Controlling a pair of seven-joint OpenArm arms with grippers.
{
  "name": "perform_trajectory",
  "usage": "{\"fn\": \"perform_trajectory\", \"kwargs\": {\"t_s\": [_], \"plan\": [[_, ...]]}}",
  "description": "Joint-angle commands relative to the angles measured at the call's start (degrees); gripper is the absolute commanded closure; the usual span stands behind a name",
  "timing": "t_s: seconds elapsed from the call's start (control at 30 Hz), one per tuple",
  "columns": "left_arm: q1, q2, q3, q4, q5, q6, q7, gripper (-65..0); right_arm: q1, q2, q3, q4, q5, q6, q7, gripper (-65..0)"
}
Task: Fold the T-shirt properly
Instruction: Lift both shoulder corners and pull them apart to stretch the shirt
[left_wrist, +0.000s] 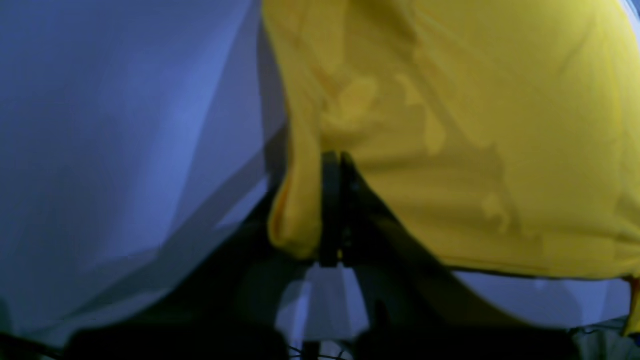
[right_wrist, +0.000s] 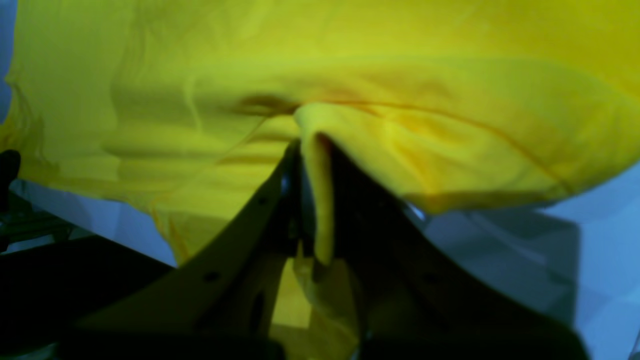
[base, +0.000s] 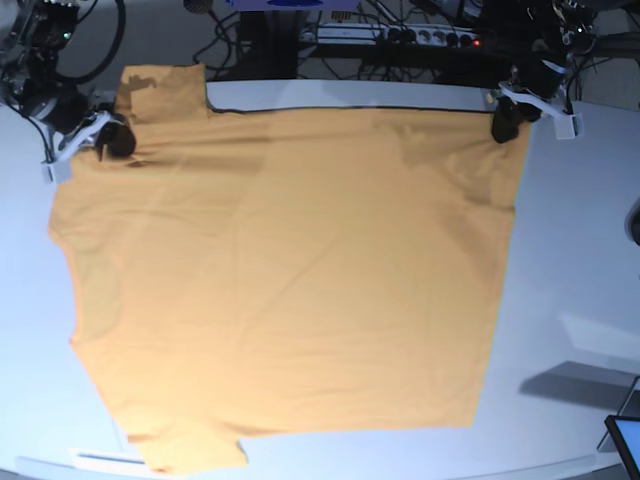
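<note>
The orange-yellow T-shirt (base: 290, 270) is spread over the white table (base: 580, 250), its far edge held up off it by both my grippers, with its hem along the right and a sleeve at the far left (base: 160, 90). My left gripper (base: 503, 125) is at the shirt's far right corner. In the left wrist view it (left_wrist: 340, 159) is shut on a fold of the cloth (left_wrist: 450, 125). My right gripper (base: 118, 142) is at the far left corner by the sleeve. In the right wrist view it (right_wrist: 312, 142) is shut on a pinched ridge of the cloth (right_wrist: 250, 75).
A power strip and tangled cables (base: 400, 35) run behind the table's back edge. A dark screen corner (base: 625, 440) sits at the lower right. Bare table shows to the right of the shirt and along the front edge.
</note>
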Motion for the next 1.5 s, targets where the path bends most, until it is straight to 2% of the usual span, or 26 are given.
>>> {"fn": "perform_trajectory", "kwargs": {"t_s": [0.0, 0.13, 0.43, 0.63, 1.23, 1.47], "plan": [[0.33, -0.73, -0.52, 1.13, -0.69, 0.15, -1.65, 0.0, -0.47, 0.74, 0.33, 0.89, -0.34, -0.62, 0.44, -0.3], [0.42, -0.73, -0.52, 1.13, -0.69, 0.15, -1.65, 0.0, -2.58, 0.65, 0.5, 2.56, -0.34, -2.82, 0.88, -0.3], [2.27, -0.82, -0.52, 6.75, -0.78, 0.15, -1.65, 0.0, -5.21, 0.83, 0.24, 14.08, -0.34, -3.17, 0.44, -0.3], [3.24, -0.73, -0.52, 10.89, -0.78, 0.24, -1.65, 0.0, -5.13, 0.83, 0.33, 14.43, -0.34, -3.17, -1.58, -0.3], [3.5, -0.64, -0.52, 16.51, -0.78, 0.5, -1.65, 0.0, -4.6, 0.92, 0.06, 20.23, -0.34, -3.17, -1.67, -0.3], [3.32, -0.64, -0.87, 18.89, -0.6, 3.32, -1.65, 0.0, -3.37, 0.92, 0.06, 20.5, -0.34, -3.17, -1.67, -0.3]]}}
